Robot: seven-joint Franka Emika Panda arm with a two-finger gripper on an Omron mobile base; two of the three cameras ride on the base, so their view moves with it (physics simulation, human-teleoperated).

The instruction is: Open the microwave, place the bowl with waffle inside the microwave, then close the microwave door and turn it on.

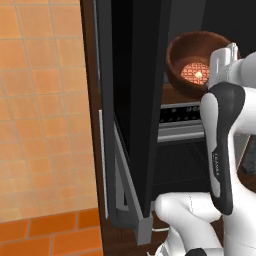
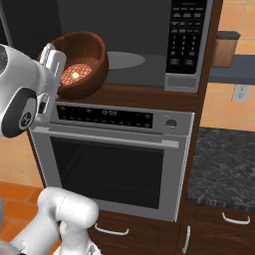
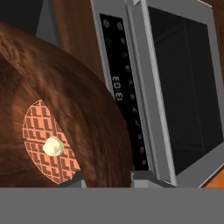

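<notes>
The microwave (image 2: 149,30) stands open, its round turntable (image 2: 124,61) bare inside the dark cavity. The microwave door (image 1: 135,100), a black glass panel, is swung out to the left. The reddish-brown bowl (image 1: 192,62) (image 2: 82,62) (image 3: 65,109) hangs tilted at the front left of the opening, just above the ledge. In it lies a waffle (image 2: 75,73) (image 3: 46,142) with a pale dab on top. My gripper (image 1: 214,70) (image 2: 57,74) (image 3: 109,179) is shut on the bowl's near rim, one finger inside and one outside.
Directly under the microwave is the oven (image 2: 114,164) with its display strip and bar handle. The microwave's keypad (image 2: 184,35) is on the right. A dark stone counter (image 2: 224,164) and a jar (image 2: 226,47) lie further right. Orange tiled wall (image 1: 40,100) is left of the door.
</notes>
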